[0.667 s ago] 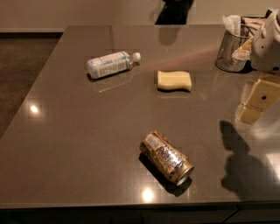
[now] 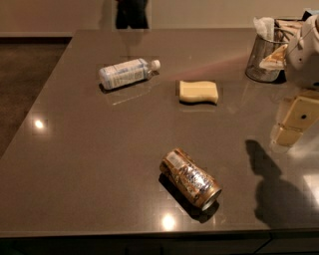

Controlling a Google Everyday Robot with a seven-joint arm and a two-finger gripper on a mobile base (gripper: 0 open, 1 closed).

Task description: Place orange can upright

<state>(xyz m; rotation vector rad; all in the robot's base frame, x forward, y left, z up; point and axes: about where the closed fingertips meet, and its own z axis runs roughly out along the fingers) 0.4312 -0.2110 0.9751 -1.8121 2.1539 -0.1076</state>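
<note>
The orange can (image 2: pixel 190 178) lies on its side near the front edge of the grey-brown table (image 2: pixel 89 164). Its silver top points to the front right and its patterned side faces up. My gripper (image 2: pixel 295 124), with cream-coloured fingers, hangs above the table at the right edge of the view. It is to the right of the can, a little farther back, and well apart from it. It holds nothing that I can see. Its shadow (image 2: pixel 271 191) falls on the table to the right of the can.
A clear plastic bottle with a white cap (image 2: pixel 127 73) lies on its side at the back left. A yellow sponge (image 2: pixel 199 92) lies at the back middle. A mesh cup holding packets (image 2: pixel 264 57) stands at the back right. A dark figure (image 2: pixel 131 12) stands beyond the far edge.
The can, bottle and sponge have not moved. My gripper has shifted slightly at the right. The dark figure beyond the table has shifted to the left.
</note>
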